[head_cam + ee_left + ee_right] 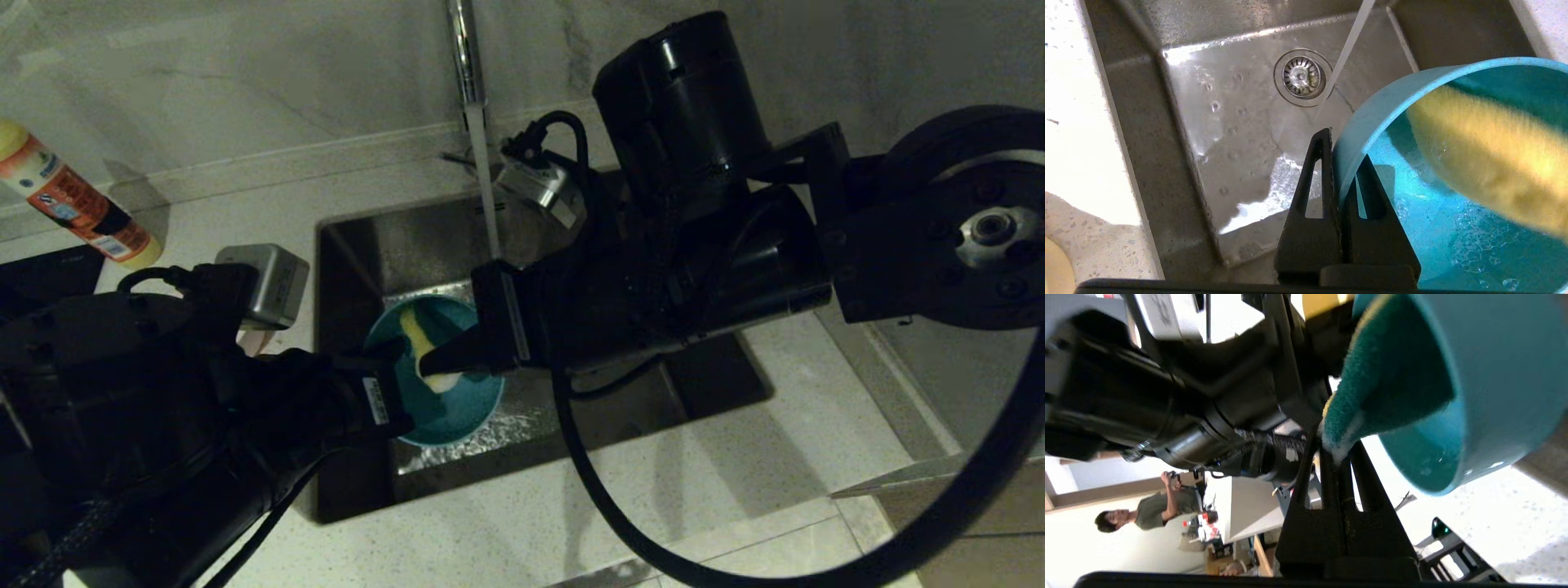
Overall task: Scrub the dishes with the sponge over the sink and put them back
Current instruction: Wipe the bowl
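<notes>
A light blue bowl (457,408) hangs tilted over the steel sink (359,245). My left gripper (390,353) is shut on its near rim, one finger inside the wall and one outside (1341,171). The bowl's wet, foamy inside (1412,228) faces the right arm. My right gripper (429,365) reaches in from the right, shut on one end of the sponge (418,335). Seen in the right wrist view, the gripper (1337,455) pinches the sponge's foamy corner, and its green side (1372,392) lies against the bowl's inner wall (1494,375). Its yellow foam side (1486,151) shows in the left wrist view.
Water runs from the faucet (465,65) in a thin stream (487,204) and lands near the drain strainer (1301,76), behind the bowl. A yellow and orange bottle (73,200) stands on the speckled counter (653,490) at far left. The right arm's black cable (588,490) loops over the sink's front.
</notes>
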You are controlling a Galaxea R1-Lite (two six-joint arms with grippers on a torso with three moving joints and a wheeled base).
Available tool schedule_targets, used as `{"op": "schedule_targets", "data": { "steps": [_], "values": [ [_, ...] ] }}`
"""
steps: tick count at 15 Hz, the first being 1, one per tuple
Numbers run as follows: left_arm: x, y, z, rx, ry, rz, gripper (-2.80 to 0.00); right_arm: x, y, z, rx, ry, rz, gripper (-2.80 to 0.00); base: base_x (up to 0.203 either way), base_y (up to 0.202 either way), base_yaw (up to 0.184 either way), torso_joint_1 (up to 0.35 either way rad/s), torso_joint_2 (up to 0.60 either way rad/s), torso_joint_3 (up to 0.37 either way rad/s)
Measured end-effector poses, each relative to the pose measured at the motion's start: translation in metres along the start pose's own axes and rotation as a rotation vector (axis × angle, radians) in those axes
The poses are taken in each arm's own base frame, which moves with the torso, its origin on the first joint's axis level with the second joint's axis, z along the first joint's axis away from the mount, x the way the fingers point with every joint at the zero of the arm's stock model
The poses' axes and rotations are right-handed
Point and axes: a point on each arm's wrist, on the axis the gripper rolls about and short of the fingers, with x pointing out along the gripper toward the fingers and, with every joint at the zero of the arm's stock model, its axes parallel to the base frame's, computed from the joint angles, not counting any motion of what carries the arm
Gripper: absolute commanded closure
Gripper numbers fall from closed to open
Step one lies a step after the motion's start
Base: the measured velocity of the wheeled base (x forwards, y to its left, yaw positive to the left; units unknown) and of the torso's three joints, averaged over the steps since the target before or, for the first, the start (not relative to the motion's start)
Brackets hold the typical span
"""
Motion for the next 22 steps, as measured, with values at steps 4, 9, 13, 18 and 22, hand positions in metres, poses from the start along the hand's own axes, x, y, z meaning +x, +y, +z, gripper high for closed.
{"op": "schedule_targets", "data": {
  "steps": [4, 9, 13, 18, 22],
  "values": [
    [-0.003, 0.001, 0.003, -0.006, -0.012, -0.003, 0.0, -0.006, -0.002, 0.004, 0.004, -0.016, -0.012, 0.0, 0.0, 0.0, 0.0, 0.0, 0.0, 0.0],
    [-0.005, 0.003, 0.009, -0.01, -0.034, 0.006, 0.0, -0.009, -0.013, -0.009, 0.028, 0.024, -0.047, 0.0, 0.0, 0.0, 0.0, 0.0, 0.0, 0.0],
    [-0.004, 0.003, 0.011, -0.006, -0.04, 0.005, 0.0, -0.015, -0.014, -0.015, 0.038, 0.036, -0.056, 0.0, 0.0, 0.0, 0.0, 0.0, 0.0, 0.0],
    [-0.003, 0.001, 0.014, -0.011, -0.049, 0.004, 0.0, -0.008, -0.01, -0.02, 0.034, 0.061, -0.04, 0.0, 0.0, 0.0, 0.0, 0.0, 0.0, 0.0],
    [-0.002, 0.001, 0.014, -0.012, -0.049, 0.005, 0.0, 0.002, -0.007, -0.023, 0.028, 0.08, -0.028, 0.0, 0.0, 0.0, 0.0, 0.0, 0.0, 0.0]
  ]
}}
